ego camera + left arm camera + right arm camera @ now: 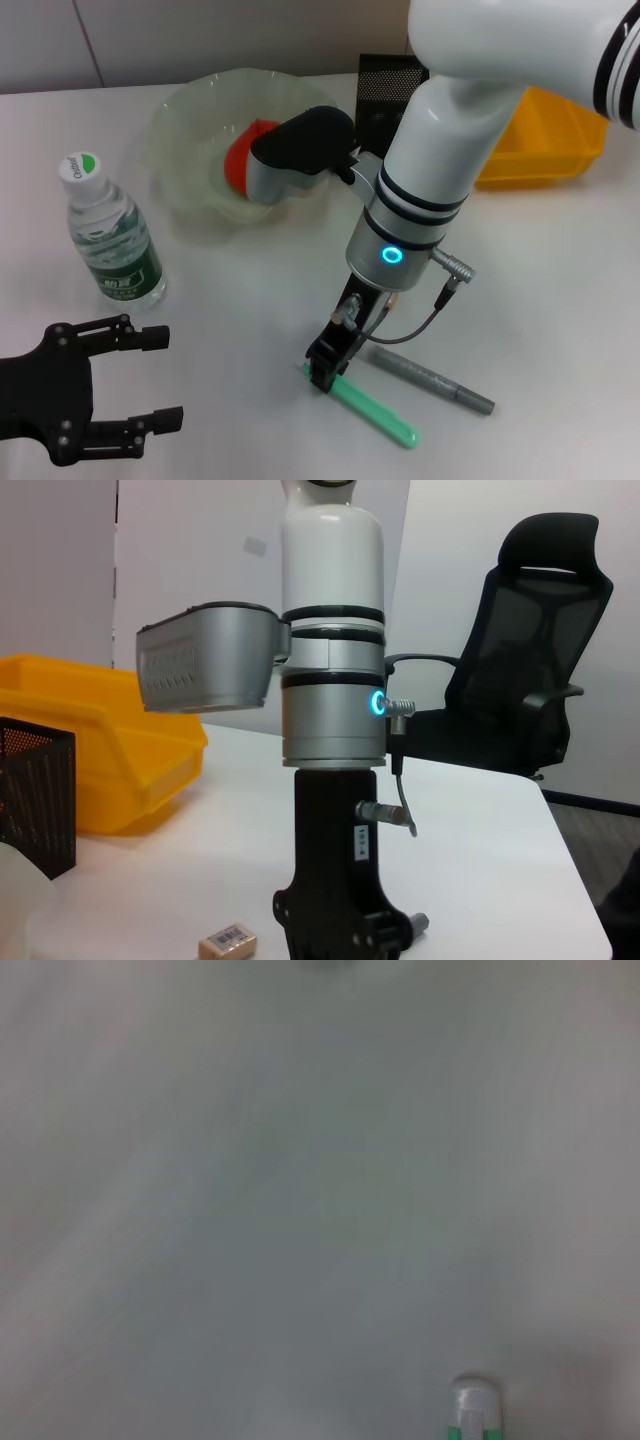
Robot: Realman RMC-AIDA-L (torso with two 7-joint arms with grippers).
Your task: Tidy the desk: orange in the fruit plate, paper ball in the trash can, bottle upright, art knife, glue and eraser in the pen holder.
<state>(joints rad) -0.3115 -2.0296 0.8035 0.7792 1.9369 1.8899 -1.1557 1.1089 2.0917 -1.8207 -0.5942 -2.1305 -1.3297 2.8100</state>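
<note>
The orange (240, 152) lies in the fruit plate (190, 120), partly hidden by my right arm. The bottle (112, 235) stands upright at the left. A green art knife (378, 407) lies flat near the front, and my right gripper (325, 370) is down over its left end; the knife's tip (473, 1408) shows in the right wrist view. Beside it lies a grey pen-shaped stick (432, 380), seemingly the glue. The eraser (227, 941) rests on the table by my right gripper. My left gripper (165, 378) waits open at the front left. No paper ball is in view.
The black mesh pen holder (385, 88) stands to the right of the plate, with the yellow trash can (548, 140) to its right. An office chair (520, 660) stands beyond the table's far edge.
</note>
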